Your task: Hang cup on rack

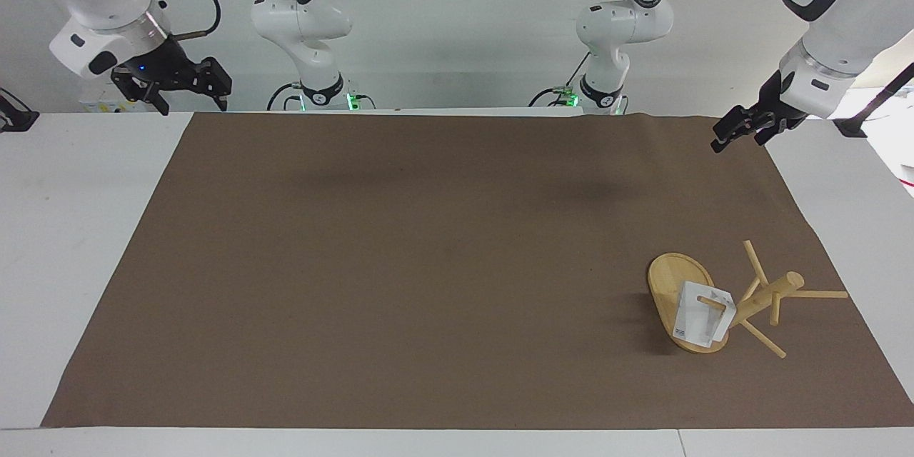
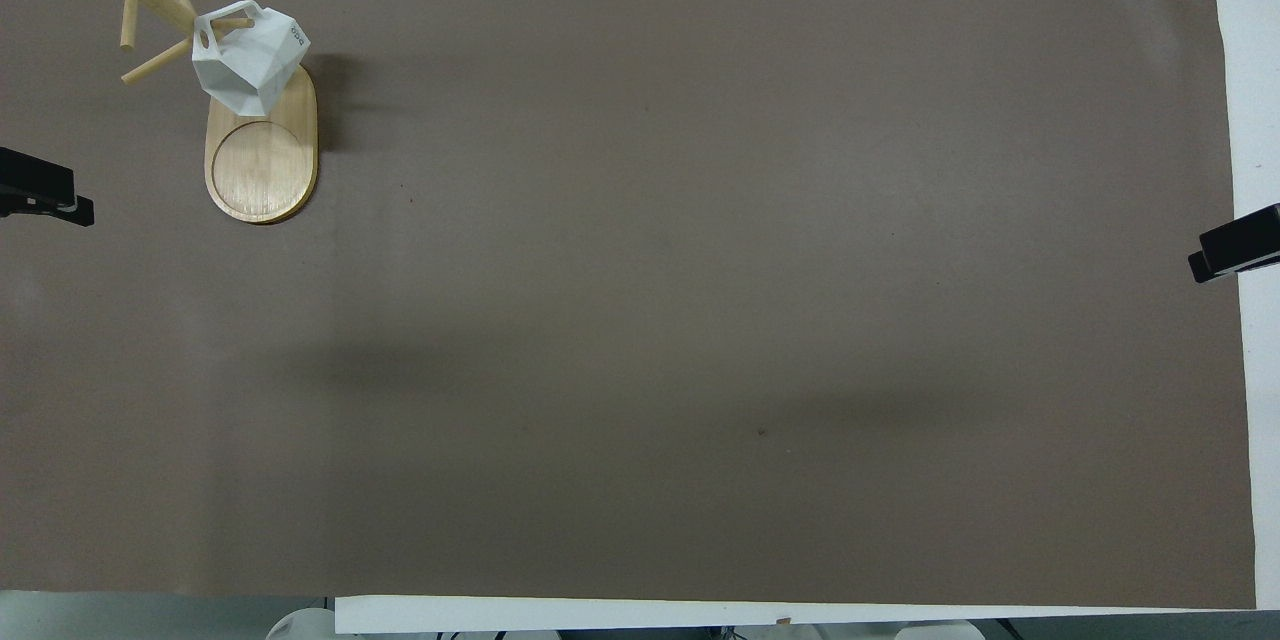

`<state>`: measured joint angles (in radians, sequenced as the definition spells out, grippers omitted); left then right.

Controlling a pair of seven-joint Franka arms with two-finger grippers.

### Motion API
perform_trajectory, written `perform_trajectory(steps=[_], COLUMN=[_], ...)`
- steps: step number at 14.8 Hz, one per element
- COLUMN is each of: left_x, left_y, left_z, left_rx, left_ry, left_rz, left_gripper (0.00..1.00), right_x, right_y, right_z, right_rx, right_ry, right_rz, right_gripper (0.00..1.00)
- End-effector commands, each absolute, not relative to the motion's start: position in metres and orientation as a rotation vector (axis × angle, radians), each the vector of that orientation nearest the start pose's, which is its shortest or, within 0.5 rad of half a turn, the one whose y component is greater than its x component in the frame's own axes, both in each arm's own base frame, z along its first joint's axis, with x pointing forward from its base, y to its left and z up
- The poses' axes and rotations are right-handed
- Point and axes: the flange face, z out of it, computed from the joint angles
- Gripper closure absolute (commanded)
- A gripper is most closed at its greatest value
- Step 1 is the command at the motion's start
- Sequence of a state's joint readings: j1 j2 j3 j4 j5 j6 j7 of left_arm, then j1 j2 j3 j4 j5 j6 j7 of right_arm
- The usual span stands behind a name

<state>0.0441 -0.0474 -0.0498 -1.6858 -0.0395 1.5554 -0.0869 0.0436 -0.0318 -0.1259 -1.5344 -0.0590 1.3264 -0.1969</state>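
Faceted white plastic cup (image 1: 703,321) on a peg of the bamboo rack (image 1: 742,300); both pincers apart, empty.

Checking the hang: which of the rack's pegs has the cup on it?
The low peg over the rack's oval base: it passes through the cup's handle. All the other pegs are bare.
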Motion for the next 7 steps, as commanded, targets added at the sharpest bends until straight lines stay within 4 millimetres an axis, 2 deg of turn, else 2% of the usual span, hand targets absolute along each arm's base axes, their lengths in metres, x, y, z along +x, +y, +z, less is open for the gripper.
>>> perform_trajectory(steps=[1, 7], left_x=[0.5370, 0.5370], left_y=[-0.0084, -0.0098], left_z=[0.6000, 0.6000], left_rx=[-3.144, -3.141], left_ry=[-0.094, -0.090], left_rz=[0.136, 0.135], left_gripper=[0.00, 0.00], right_x=[0.5147, 0.5150], right_y=[-0.0540, -0.0540], right_z=[0.6403, 0.6394], right_rx=[-3.160, -3.159], right_ry=[-0.135, -0.135], right_rz=[0.267, 0.272], right_gripper=[0.01, 0.01])
